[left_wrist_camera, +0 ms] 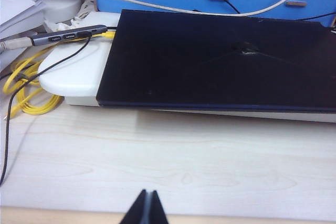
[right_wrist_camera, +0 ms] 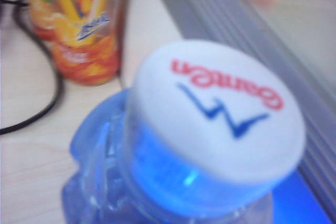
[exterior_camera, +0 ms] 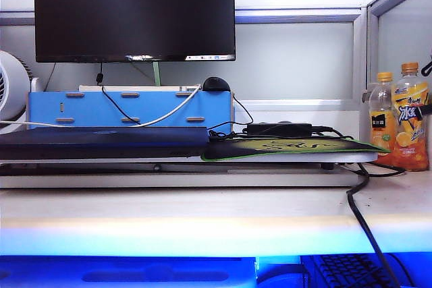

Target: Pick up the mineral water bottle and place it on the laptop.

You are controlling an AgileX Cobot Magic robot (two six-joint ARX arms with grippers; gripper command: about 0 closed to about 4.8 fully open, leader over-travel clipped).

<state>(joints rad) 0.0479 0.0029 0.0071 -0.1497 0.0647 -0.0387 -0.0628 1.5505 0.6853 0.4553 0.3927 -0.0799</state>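
In the right wrist view, we saw the mineral water bottle (right_wrist_camera: 178, 150) closest of all, its white cap with red lettering and a blue zigzag filling most of the frame above blue-tinted shoulders. What it held we could not tell through the blur. The right gripper itself did not show in any view, so we could not tell whether its fingers were open or closed on the bottle. Behind the bottle, toward the upper left of that frame, stood an orange drink bottle (right_wrist_camera: 84, 30), full of orange liquid, on the pale desk (right_wrist_camera: 31, 161) beside a black cable (right_wrist_camera: 37, 114).

In the left wrist view, the left gripper (left_wrist_camera: 146, 208) sat at the bottom edge, its two dark fingers pressed together with nothing between them, above bare wood grain. Beyond it lay the laptop (left_wrist_camera: 220, 61), lid closed, resting on a white stand (left_wrist_camera: 73, 72), with yellow cable (left_wrist_camera: 26, 87) coiled at the left.

Only the exterior view showed the wider desk: the laptop edge-on at centre left, the mouse pad (exterior_camera: 297, 146) to its right, two orange-capped drink bottles (exterior_camera: 401, 116) at far right, a blue organiser (exterior_camera: 128, 106) behind, and the monitor (exterior_camera: 135, 11) farthest back. Neither gripper nor the mineral water bottle appeared there.
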